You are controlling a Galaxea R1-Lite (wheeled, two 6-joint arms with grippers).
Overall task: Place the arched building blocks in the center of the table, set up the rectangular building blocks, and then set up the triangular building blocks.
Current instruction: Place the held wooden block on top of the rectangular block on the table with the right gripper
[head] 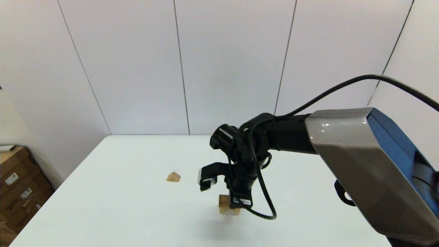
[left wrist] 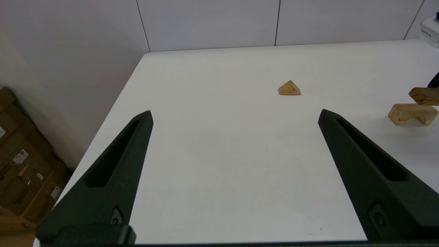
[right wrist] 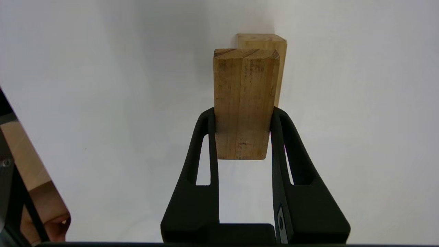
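While the right arm reaches out over the middle of the table [head: 113, 192], its right gripper [right wrist: 242, 115] points down with its two fingers [right wrist: 205, 144] clamped on the sides of the flat oblong block [right wrist: 241, 103]. In the left wrist view that block [left wrist: 423, 95] hangs level just above the arched block [left wrist: 411, 114], which stands on the table with its hollow facing down; whether the two touch cannot be told. From the head view the wooden pieces show only as a tan patch [head: 227, 205] under the gripper. The small triangular block [head: 173, 177] sits alone on the white tabletop, well to the left of the other two and a little farther back. The left gripper [left wrist: 235, 115] hovers over the near left part of the table, its fingers [left wrist: 120, 164] spread wide and holding nothing. Cardboard boxes [head: 17, 185] stand on the floor beside the table's left edge.
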